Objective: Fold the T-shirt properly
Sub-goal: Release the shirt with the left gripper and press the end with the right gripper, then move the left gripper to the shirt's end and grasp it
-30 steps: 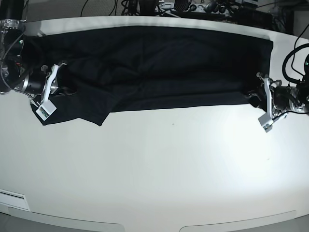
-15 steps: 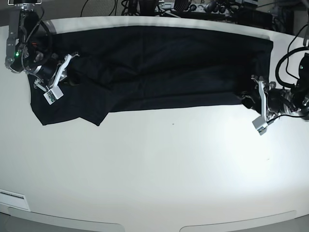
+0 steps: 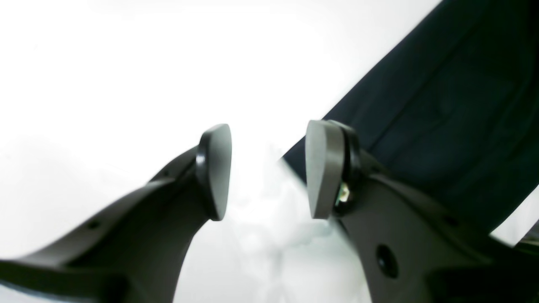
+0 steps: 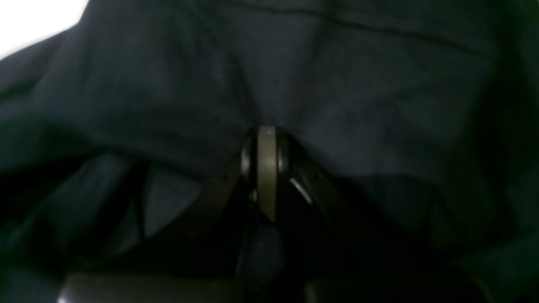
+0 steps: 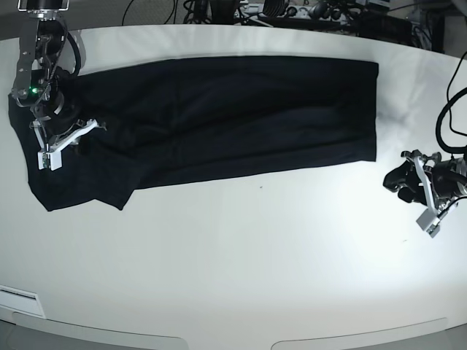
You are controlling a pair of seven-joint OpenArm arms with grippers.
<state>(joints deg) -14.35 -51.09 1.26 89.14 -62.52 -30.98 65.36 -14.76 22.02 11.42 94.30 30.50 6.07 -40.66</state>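
Observation:
The black T-shirt [image 5: 233,117] lies as a long flat band across the far half of the white table [image 5: 255,255]. A bunched part lies at its left end. My right gripper [image 5: 69,138] sits on that left end. In the right wrist view it [image 4: 266,168] is shut on a fold of the shirt [image 4: 337,84], which fills the frame. My left gripper [image 5: 396,184] hovers over bare table, apart from the shirt's right edge. In the left wrist view it [image 3: 267,170] is open and empty, with the shirt's edge [image 3: 442,105] beyond its right finger.
Cables and dark equipment [image 5: 292,11] crowd the space behind the table's far edge. The table's curved front edge [image 5: 219,343] runs along the bottom of the base view.
The shirt has slid left and its right edge now lies further left. My left gripper has come off the shirt's right corner and drawn back to the right. My right gripper has moved left with cloth.

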